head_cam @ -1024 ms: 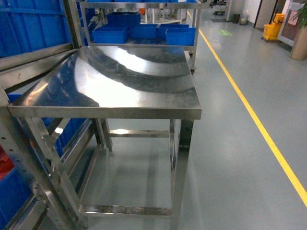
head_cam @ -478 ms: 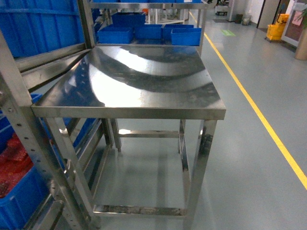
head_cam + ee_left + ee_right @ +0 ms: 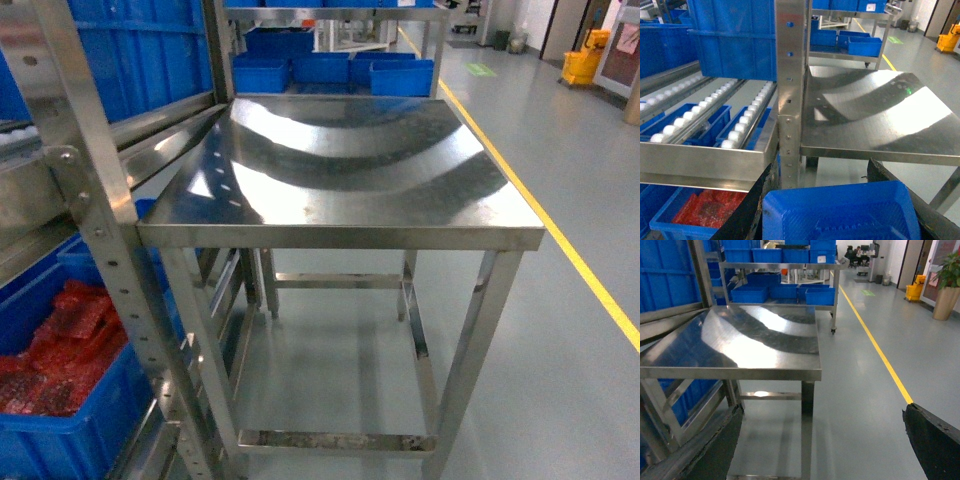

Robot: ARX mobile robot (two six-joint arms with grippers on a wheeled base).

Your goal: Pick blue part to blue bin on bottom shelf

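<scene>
Left gripper [image 3: 815, 220]: jaws spread, blue part [image 3: 840, 212] sitting between them, grip unconfirmed. Bottom shelf and its blue bin [image 3: 700, 212] lying low to the left, nearer this arm. Right gripper [image 3: 825, 450]: hanging open, empty.

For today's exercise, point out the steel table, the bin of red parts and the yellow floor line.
steel table [image 3: 350, 170], head view, bare middle of its top.
bin of red parts [image 3: 75, 425], head view, its blue front wall.
yellow floor line [image 3: 590, 280], head view, on the stripe right of the table.
</scene>
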